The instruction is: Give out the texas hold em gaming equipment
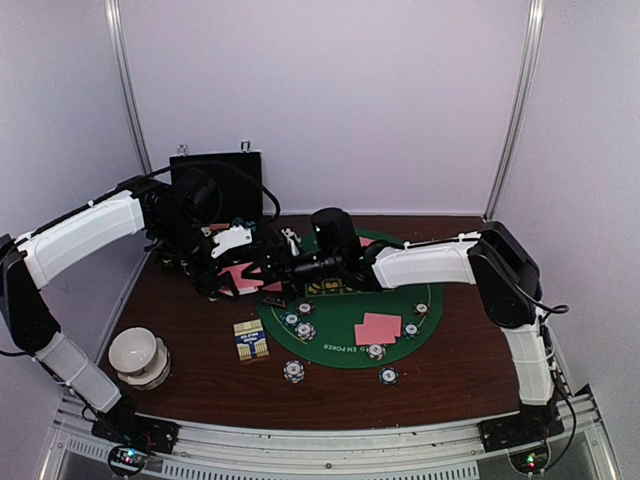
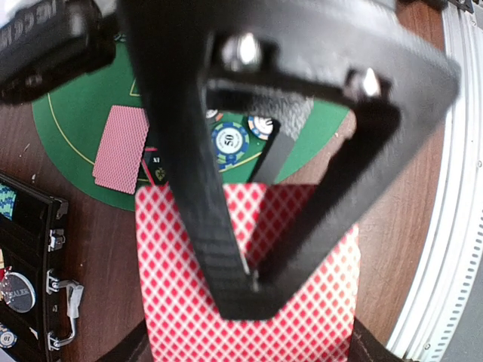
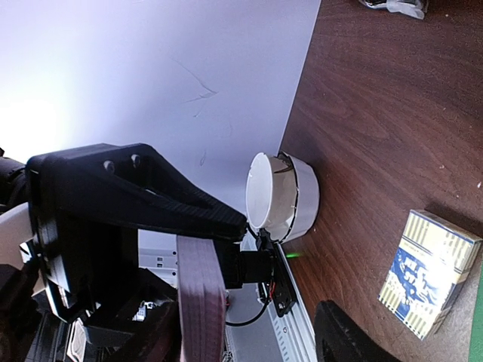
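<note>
Left claw (image 2: 253,283) pinches pink-backed cards (image 2: 181,302), edge-on in the right wrist view; right claw (image 1: 280,262): open; whether it is closing, cannot tell.

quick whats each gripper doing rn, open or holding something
left gripper: closed on the stack of pink diamond-backed playing cards.
right gripper: open; whether it is closing cannot be told; it is close beside that stack.
</note>
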Robot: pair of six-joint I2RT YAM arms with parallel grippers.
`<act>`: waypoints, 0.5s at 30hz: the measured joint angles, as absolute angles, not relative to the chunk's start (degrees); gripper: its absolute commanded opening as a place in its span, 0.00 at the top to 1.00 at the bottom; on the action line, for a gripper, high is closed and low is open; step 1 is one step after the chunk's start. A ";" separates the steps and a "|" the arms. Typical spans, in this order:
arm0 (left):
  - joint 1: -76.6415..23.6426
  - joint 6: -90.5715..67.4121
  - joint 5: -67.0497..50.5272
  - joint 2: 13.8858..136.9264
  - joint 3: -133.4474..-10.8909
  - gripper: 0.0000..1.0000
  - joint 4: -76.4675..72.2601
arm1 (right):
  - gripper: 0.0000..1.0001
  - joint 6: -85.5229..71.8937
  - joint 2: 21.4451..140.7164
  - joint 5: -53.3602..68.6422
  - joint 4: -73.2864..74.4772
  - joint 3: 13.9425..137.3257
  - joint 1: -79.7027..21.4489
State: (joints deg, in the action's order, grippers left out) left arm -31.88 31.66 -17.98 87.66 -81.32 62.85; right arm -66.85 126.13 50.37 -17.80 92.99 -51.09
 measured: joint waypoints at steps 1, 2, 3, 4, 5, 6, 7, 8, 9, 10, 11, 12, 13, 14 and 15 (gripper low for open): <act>-31.88 31.68 -17.98 87.66 -81.32 1.00 62.85 | 0.41 -66.65 125.67 50.37 -17.78 92.49 -50.83; -31.88 31.68 -17.98 87.66 -81.32 1.00 62.85 | 0.43 -66.43 125.23 50.37 -17.72 92.05 -50.61; -31.88 31.68 -17.98 87.66 -81.32 1.00 62.85 | 0.46 -66.26 124.86 50.37 -17.72 91.72 -50.39; -31.88 31.68 -17.98 87.66 -81.32 1.00 62.87 | 0.48 -66.19 124.60 50.37 -17.74 91.50 -50.26; -31.88 31.68 -17.98 87.66 -81.32 1.00 62.87 | 0.51 -66.30 124.36 50.37 -17.76 91.31 -50.15; -31.88 31.68 -17.98 87.66 -81.32 1.00 62.87 | 0.53 -66.32 124.09 50.39 -17.76 91.13 -50.11; -31.88 31.68 -17.98 87.66 -81.32 1.00 62.89 | 0.56 -66.26 123.90 50.46 -17.80 91.02 -50.06; -31.88 31.68 -17.98 87.66 -81.32 1.00 62.96 | 0.58 -66.39 123.52 50.54 -17.80 90.74 -50.04; -31.88 31.70 -17.98 87.66 -81.32 1.00 63.05 | 0.60 -66.37 123.17 50.54 -17.80 90.43 -50.00; -31.88 31.70 -17.98 87.66 -81.32 1.00 63.09 | 0.62 -66.28 122.85 50.57 -17.74 90.17 -49.93; -31.88 31.73 -17.98 87.66 -81.32 1.00 63.07 | 0.64 -66.32 122.48 50.59 -17.78 89.86 -49.84; -31.88 31.73 -17.98 87.66 -81.32 1.00 63.07 | 0.67 -66.37 122.02 50.59 -17.80 89.36 -49.76; -31.88 31.73 -17.98 87.66 -81.30 1.00 63.09 | 0.70 -66.46 121.49 50.59 -17.85 88.86 -49.67; -31.88 31.77 -17.98 87.66 -81.30 1.00 63.07 | 0.73 -66.50 121.01 50.61 -17.91 88.33 -49.54; -31.88 31.81 -17.98 87.66 -81.30 1.00 63.09 | 0.76 -66.61 120.53 50.65 -17.91 87.88 -49.43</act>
State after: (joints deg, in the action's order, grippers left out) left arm -31.88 31.81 -17.98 87.66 -81.30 63.09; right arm -66.61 120.53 50.65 -17.91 87.88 -49.43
